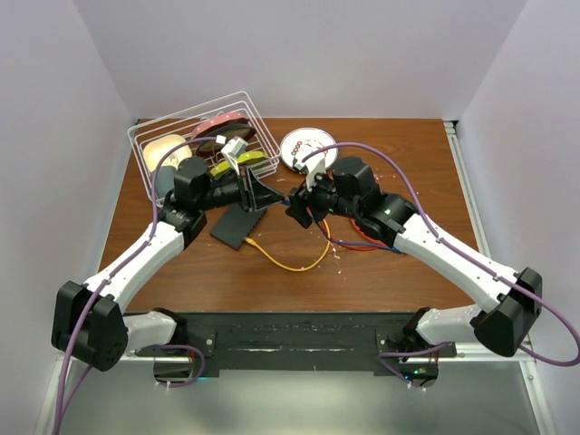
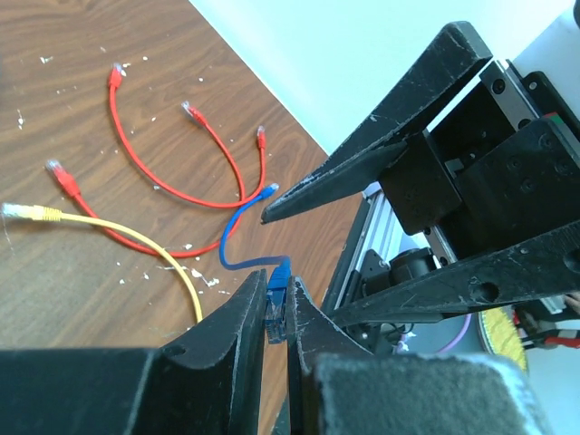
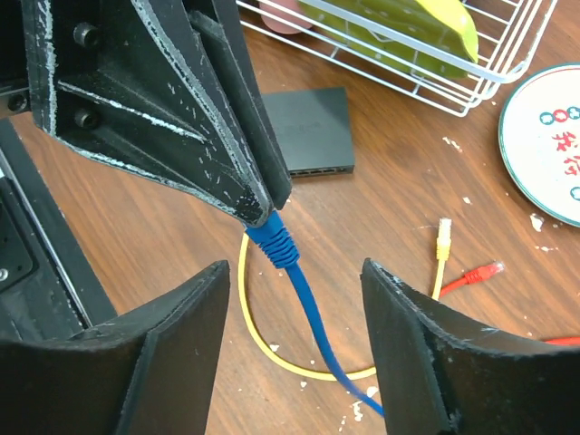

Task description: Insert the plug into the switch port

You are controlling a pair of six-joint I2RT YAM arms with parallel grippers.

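While left arm (image 1: pixel 154 240) hangs beside the switch (image 1: pixel 237 225), its jaws pinch the blue plug (image 2: pixel 278 308) | right arm (image 1: pixel 435 245) faces it, jaws wide astride the cable (image 3: pixel 313 317)

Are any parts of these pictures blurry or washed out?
Left wrist view: the left hand, nearest the lens, looks soft; the red cables are sharp; the wall is bright, featureless. Right wrist view: the blue cable is crisp. Top view: even light, soft shadows.

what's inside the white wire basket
In the wire basket: a red round plate, a cream round thing and yellow-green pieces. The left arm covers its near side, so anything there is hidden.
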